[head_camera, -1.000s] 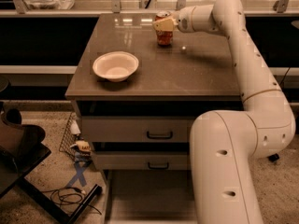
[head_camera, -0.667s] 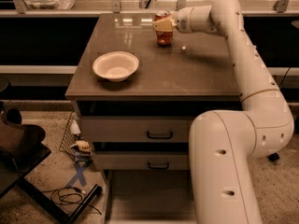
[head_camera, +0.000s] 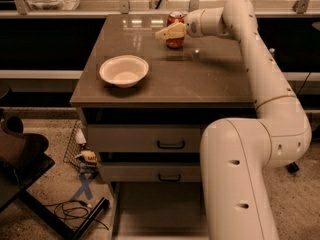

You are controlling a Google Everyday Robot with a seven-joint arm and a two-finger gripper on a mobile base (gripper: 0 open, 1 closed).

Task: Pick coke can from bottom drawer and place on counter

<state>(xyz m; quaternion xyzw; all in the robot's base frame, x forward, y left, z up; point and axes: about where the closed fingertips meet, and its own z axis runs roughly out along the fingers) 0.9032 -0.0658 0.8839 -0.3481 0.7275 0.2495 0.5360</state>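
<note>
The coke can (head_camera: 175,40) stands upright on the counter (head_camera: 200,76) near its far edge, red with its silver top showing. My gripper (head_camera: 172,30) reaches in from the right and sits around the can. The near finger (head_camera: 167,32) crosses in front of the can's middle and the far finger is hidden behind it. The jaws look open, standing off the can. The bottom drawer (head_camera: 150,204) is pulled out at the bottom of the view, and its pale floor shows nothing on it.
A white bowl (head_camera: 124,70) sits on the counter's front left. Two closed drawer fronts with black handles (head_camera: 171,145) face me. My arm's large lower link (head_camera: 235,184) fills the right foreground. A black stand and cables (head_camera: 75,211) lie on the floor at left.
The can has stayed in place on the counter. The near finger has shifted further left across the can as the jaws opened wider.
</note>
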